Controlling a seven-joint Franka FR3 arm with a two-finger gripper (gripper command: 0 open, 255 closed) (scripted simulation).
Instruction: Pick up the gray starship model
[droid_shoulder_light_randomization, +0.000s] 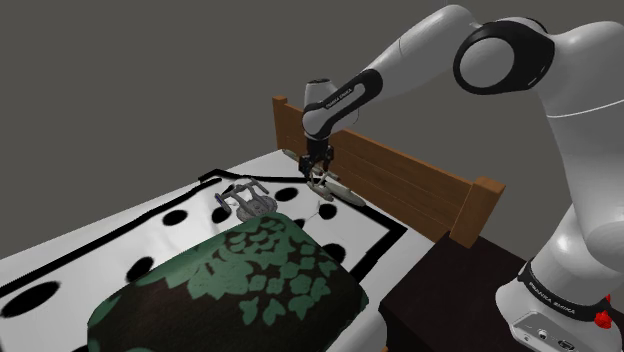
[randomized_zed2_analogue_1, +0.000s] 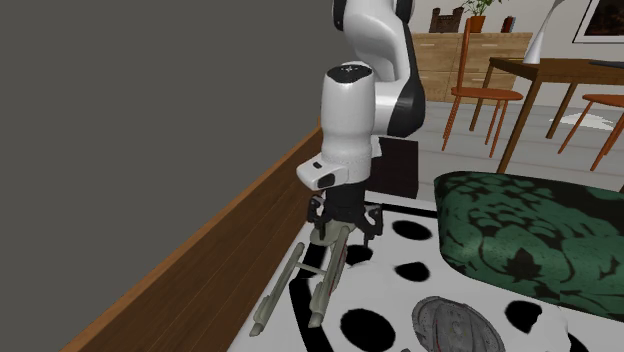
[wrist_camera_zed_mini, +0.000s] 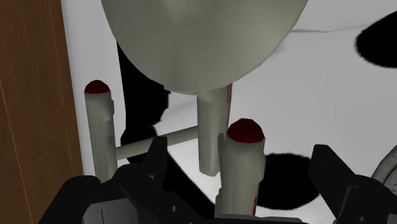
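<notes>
Starship models, two. Pale grey starship model (wrist_camera_zed_mini: 203, 38) (droid_shoulder_light_randomization: 328, 186) (randomized_zed2_analogue_1: 325, 285), red-capped nacelles, lies on the black-spotted white bedcover (droid_shoulder_light_randomization: 100, 250) just beside the wooden headboard (droid_shoulder_light_randomization: 400, 180), directly under the gripper (wrist_camera_zed_mini: 243, 156) (droid_shoulder_light_randomization: 318, 172). Darker grey starship (droid_shoulder_light_randomization: 247, 198) (randomized_zed2_analogue_1: 452, 325) lies near the green patterned pillow (droid_shoulder_light_randomization: 250, 280), one. Gripper fingers stand wide apart, straddling one nacelle, holding nothing.

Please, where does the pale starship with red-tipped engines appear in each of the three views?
Shoulder view: the pale starship sits near the middle, under the gripper, against the wooden board.
Second exterior view: low in the middle, under the gripper, right of the board.
Wrist view: its saucer lies ahead; one red-tipped engine stands between the open fingers.
Shared landmark: the wooden board.
</notes>
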